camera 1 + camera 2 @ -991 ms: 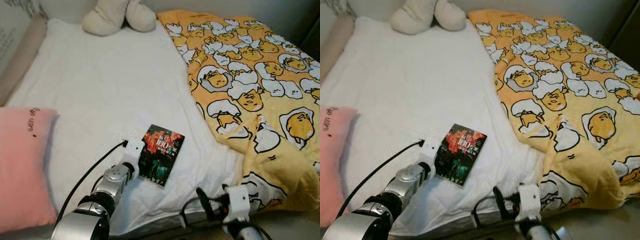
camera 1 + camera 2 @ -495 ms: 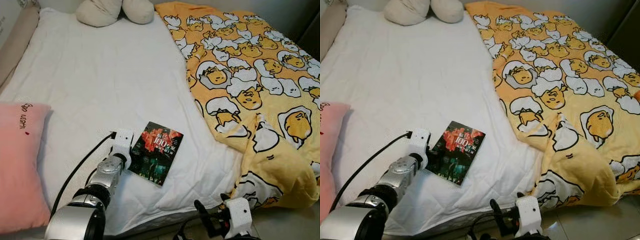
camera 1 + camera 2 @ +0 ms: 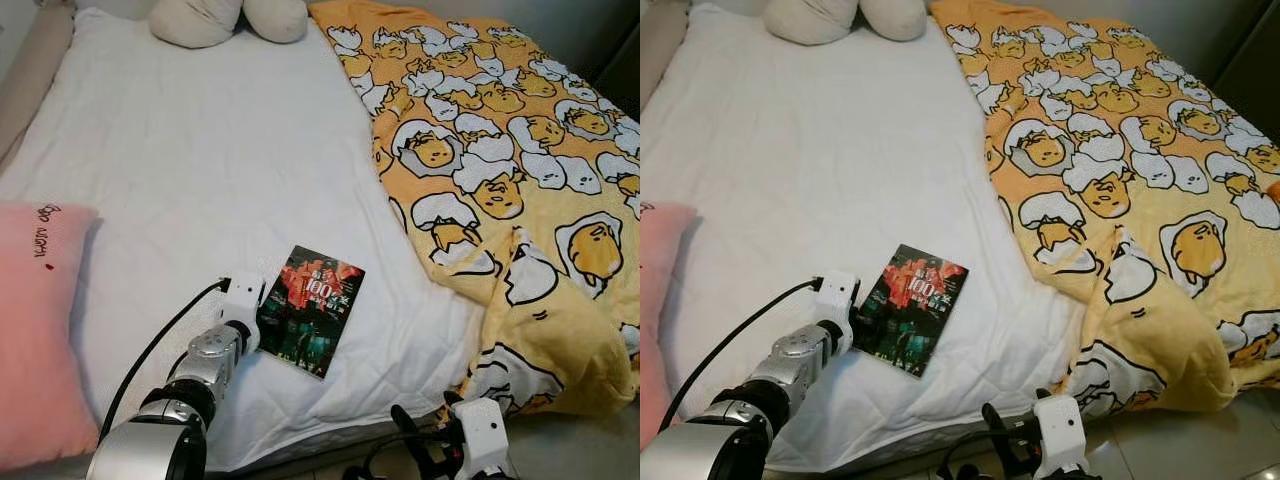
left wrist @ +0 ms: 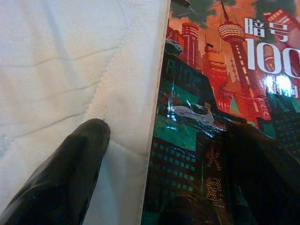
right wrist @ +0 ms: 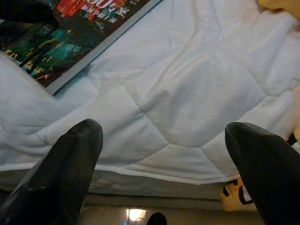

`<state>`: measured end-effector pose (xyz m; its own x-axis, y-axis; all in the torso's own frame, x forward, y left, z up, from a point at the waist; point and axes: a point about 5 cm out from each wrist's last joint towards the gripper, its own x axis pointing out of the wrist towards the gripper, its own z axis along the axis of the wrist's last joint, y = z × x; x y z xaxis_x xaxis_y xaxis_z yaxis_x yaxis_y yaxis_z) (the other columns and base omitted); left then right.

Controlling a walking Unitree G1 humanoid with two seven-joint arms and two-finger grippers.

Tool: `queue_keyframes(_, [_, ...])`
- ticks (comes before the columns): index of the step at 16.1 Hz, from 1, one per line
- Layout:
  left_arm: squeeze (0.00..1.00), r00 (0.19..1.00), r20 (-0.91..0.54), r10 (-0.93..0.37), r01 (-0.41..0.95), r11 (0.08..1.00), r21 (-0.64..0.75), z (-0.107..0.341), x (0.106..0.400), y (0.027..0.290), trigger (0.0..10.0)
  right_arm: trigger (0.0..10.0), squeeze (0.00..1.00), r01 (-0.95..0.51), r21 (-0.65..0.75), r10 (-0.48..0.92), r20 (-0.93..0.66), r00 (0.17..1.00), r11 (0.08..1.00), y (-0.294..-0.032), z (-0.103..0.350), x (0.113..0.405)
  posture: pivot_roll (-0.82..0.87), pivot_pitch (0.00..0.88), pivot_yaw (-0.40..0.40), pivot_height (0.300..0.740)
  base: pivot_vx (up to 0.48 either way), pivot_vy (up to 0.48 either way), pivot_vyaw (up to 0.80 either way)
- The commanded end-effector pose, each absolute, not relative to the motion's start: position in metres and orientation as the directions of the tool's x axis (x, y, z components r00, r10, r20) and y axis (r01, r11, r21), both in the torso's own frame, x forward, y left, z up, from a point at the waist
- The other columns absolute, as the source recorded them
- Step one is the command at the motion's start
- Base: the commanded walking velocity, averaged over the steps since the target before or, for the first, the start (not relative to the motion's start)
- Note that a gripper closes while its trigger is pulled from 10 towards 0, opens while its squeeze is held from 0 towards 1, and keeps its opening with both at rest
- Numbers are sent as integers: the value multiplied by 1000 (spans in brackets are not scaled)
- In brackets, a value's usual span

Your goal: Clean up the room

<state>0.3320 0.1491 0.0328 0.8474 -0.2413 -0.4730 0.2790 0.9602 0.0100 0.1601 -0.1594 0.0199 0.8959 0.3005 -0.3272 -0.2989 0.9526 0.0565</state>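
Reaching forward over the bed (image 3: 200,180), my left gripper (image 4: 161,154) sits at the near left edge of the book (image 3: 310,310). Left jaws: spread wide, straddling the book's left edge. One finger (image 4: 70,173) rests on the white quilt just beside the book; the other finger (image 4: 262,173) lies over the cover. The jaws are not closed on the book; whether the fingers press on it, I cannot tell.

Book position: flat on the white quilt, near the bed's front edge, cover up, tilted slightly clockwise. The cover shows a red and green city scene with the figure "100" in white. The book lies between the pink pillow (image 3: 40,330) on my left and the yellow blanket (image 3: 500,170) on my right, touching neither.

Right gripper (image 5: 164,168): low, at the front edge of the bed, below and to the right of the book. Right jaws: wide open, holding nothing. The right wrist view looks across the quilt edge toward the book's near corner, with a strip of floor below.

Far end of the bed: two cream cushions (image 3: 225,18) lie side by side. The yellow blanket, printed with egg characters, covers the right half of the bed and bunches at its near corner.
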Motion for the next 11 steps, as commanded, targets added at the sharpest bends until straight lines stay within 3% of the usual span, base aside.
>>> queue_keyframes(1, [0,767,-603,-218,251,968,-31,5,310,154,0,10000,0,-305,51,304,-350,886,951,-163,19,157,-76,206,-86,740,0,0,0])
queue_keyframes(11, [0,715,-647,-266,319,947,-37,-2,303,143,0,10000,0,-306,67,309,-366,878,950,-156,18,152,-75,223,-83,740,0,0,0])
